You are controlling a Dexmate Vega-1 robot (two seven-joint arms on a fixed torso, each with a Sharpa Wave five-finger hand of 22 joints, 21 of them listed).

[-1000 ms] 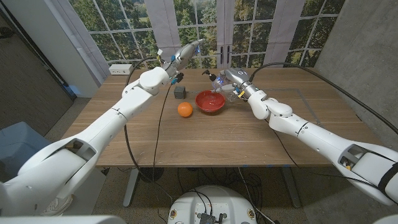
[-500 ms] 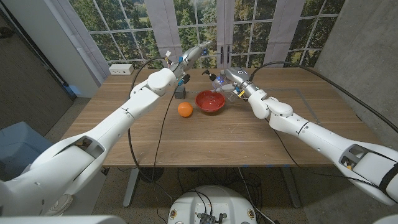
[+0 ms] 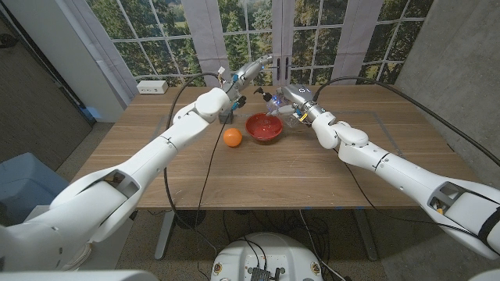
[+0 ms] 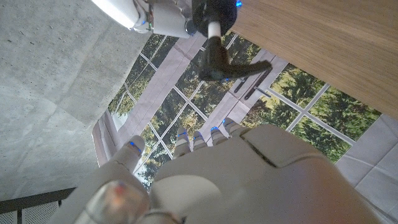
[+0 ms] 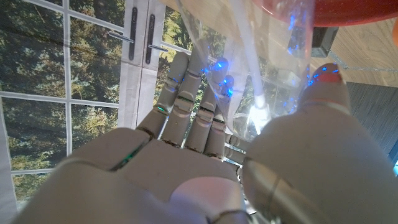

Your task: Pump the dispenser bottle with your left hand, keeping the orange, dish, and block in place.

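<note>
Evidently the approach was underway: the left hand, fingers apart and empty, hovered near the desk's far edge beside the bottle, which the right hand gripped; next, it needed lowering onto the pump

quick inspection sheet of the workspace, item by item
surface: wooden table, no spills seen
job's things: clear pump bottle behind the red dish; orange left of the dish; dark block partly behind the left arm
clutter: white box at the far left corner
hands: right hand grips the bottle; left hand raised beside the black pump head, fingers apart, not touching it
cables: black cables hang from both arms and under the table
surroundings: windows with trees, concrete wall on the right
</note>
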